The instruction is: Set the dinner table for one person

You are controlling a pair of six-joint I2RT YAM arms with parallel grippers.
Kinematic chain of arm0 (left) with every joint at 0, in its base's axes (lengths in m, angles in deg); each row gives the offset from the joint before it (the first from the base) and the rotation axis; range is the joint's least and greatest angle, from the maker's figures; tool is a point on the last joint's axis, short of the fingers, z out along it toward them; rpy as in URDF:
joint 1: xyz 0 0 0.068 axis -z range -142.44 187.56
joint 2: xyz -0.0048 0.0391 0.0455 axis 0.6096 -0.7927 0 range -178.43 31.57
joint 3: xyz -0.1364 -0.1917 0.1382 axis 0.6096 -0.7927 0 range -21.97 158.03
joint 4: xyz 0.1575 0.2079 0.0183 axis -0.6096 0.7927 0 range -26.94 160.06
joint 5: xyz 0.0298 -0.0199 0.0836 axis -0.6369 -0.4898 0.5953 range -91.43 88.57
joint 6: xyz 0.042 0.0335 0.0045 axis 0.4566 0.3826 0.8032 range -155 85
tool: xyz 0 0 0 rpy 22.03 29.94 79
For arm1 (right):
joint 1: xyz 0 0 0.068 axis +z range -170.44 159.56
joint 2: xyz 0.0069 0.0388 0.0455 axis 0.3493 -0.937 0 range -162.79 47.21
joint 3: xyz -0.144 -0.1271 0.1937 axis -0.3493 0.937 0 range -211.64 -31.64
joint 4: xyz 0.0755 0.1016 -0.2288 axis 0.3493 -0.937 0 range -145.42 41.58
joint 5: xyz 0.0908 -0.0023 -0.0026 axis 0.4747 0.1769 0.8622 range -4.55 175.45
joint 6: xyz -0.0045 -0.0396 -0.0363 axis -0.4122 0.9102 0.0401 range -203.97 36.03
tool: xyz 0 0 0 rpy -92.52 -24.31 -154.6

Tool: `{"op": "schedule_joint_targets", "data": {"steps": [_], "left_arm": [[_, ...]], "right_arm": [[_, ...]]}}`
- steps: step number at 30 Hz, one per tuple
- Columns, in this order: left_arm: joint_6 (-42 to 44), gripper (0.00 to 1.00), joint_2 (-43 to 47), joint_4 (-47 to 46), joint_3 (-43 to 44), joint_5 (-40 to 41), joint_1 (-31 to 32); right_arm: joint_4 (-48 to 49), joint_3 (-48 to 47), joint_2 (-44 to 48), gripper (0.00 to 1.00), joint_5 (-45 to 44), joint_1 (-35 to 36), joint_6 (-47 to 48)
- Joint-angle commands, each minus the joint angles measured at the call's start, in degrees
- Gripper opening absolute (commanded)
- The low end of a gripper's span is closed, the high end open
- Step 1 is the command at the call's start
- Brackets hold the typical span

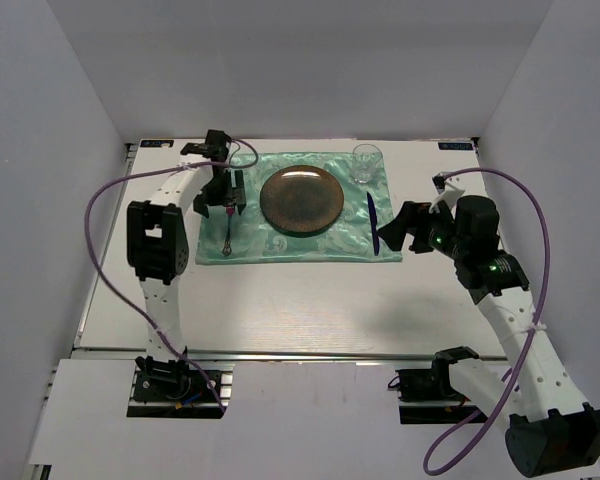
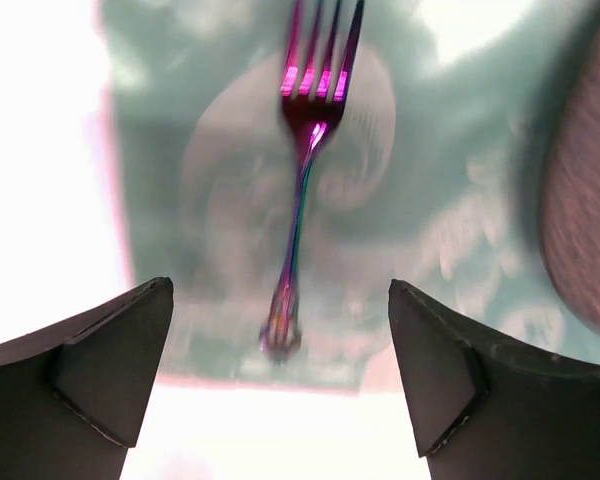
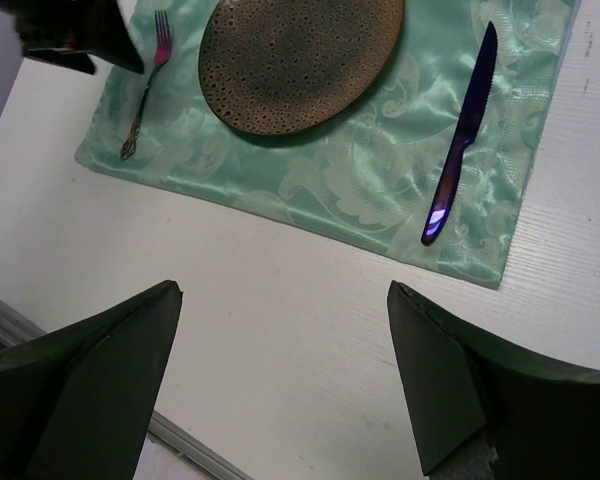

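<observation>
On the white dinner table [image 1: 310,300] lies a shiny green cloth [image 1: 280,245]. A brown plate [image 1: 301,199] sits at its middle, a clear glass [image 1: 367,163] at its far right corner. An iridescent fork [image 1: 227,232] lies on the cloth's left part, a blue-purple knife [image 1: 374,226] on its right part. My left gripper [image 1: 226,200] is open and empty above the fork [image 2: 302,170]. My right gripper [image 1: 405,228] is open and empty, just right of the knife [image 3: 463,135], above bare table. The plate [image 3: 295,55] and fork [image 3: 147,85] also show in the right wrist view.
A metal rail [image 1: 280,352] runs along the table's front edge. White walls close in the left, right and back sides. Purple cables loop from both arms over the table's sides.
</observation>
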Motion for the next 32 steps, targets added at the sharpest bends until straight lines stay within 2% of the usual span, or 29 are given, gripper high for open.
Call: {"op": "schedule_joint_targets", "data": {"steps": [1, 4, 5, 6, 7, 11, 15, 21, 26, 32], "left_arm": [[-4.02, 0.98, 18.81, -2.02, -4.75, 3.72, -0.28], [-6.74, 0.98, 30.08, -6.14, -15.37, 7.59, -0.28], [-7.36, 0.98, 38.21, -7.29, -18.28, 8.47, -0.80], [-7.71, 0.98, 42.39, -9.04, -23.61, 9.26, -0.81], [-7.72, 0.98, 46.69, -9.66, -26.28, 10.84, -1.33], [-7.89, 0.98, 69.43, -8.19, -35.17, 16.99, -1.34], [-10.17, 0.98, 84.03, -4.41, -41.76, 21.66, -1.34], [-12.02, 0.98, 94.44, 2.10, -40.55, 19.73, -0.28], [-11.49, 0.98, 95.51, 4.38, -39.58, 22.45, -0.28], [-11.32, 0.98, 95.25, 4.30, -39.93, 21.31, -0.28]], "right_arm": [[-1.66, -3.57, 2.16, 0.89, -2.81, -0.03, 0.61], [-7.87, -7.08, 4.00, 0.89, -10.62, -0.03, 0.26], [-9.91, -9.44, 4.53, 0.89, -13.17, -0.03, 0.08], [-12.19, -10.94, 5.58, 0.89, -19.20, 0.06, -0.27], [-15.61, -12.09, 6.55, 0.89, -21.43, -0.03, -0.10], [-21.08, -17.62, 11.81, 0.89, -24.97, -0.03, 2.54], [-25.83, -20.36, 15.86, 0.89, -25.85, -0.12, 3.77], [-29.44, -19.66, 20.88, 0.89, -26.29, 0.58, 4.21], [-29.44, -19.04, 22.29, 0.89, -26.29, 0.50, 3.95], [-29.35, -18.78, 21.50, 0.89, -26.12, 0.50, 3.42]]}}
